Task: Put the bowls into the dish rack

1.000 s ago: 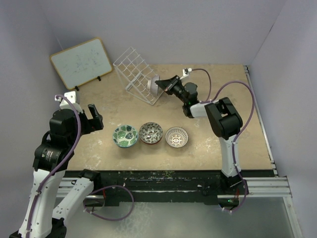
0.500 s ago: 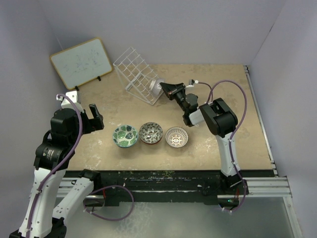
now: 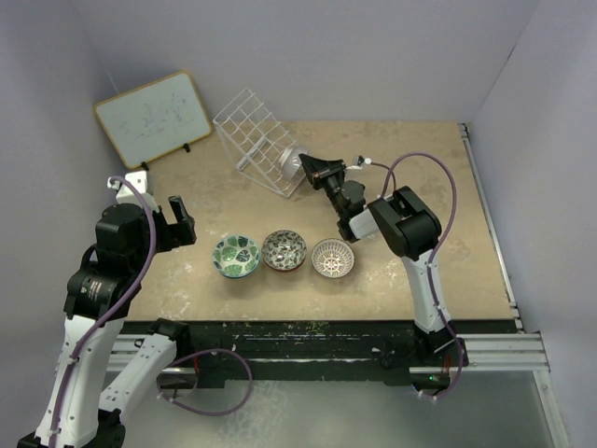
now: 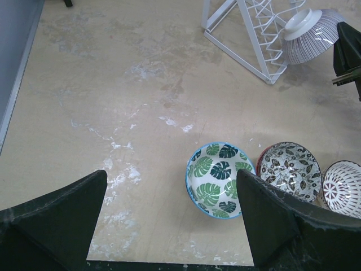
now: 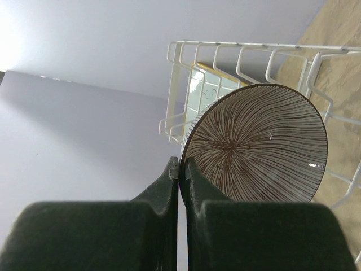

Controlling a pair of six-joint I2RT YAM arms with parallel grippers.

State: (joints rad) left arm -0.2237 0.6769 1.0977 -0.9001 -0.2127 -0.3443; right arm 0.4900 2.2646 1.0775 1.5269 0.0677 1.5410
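My right gripper (image 3: 311, 169) is shut on the rim of a brown-striped bowl (image 3: 293, 161), held on edge at the right end of the white wire dish rack (image 3: 250, 135). In the right wrist view the closed fingertips (image 5: 181, 164) pinch the rim, and the bowl's striped inside (image 5: 256, 144) faces the camera with the rack (image 5: 225, 53) behind it. Three bowls sit in a row on the table: green leaf (image 3: 236, 255), grey-brown (image 3: 284, 250) and white with a dark brown pattern. My left gripper (image 3: 177, 218) is open and empty, left of the green leaf bowl (image 4: 220, 179).
A wood-framed whiteboard (image 3: 152, 119) leans at the back left, beside the rack. Grey walls close in the table on the left, back and right. The right arm's cable (image 3: 438, 177) loops above the table's right half.
The right wrist has turned and the arm has folded in closer to the rack, tilting the striped bowl while it stays at the rack's right end. The left arm has not moved.
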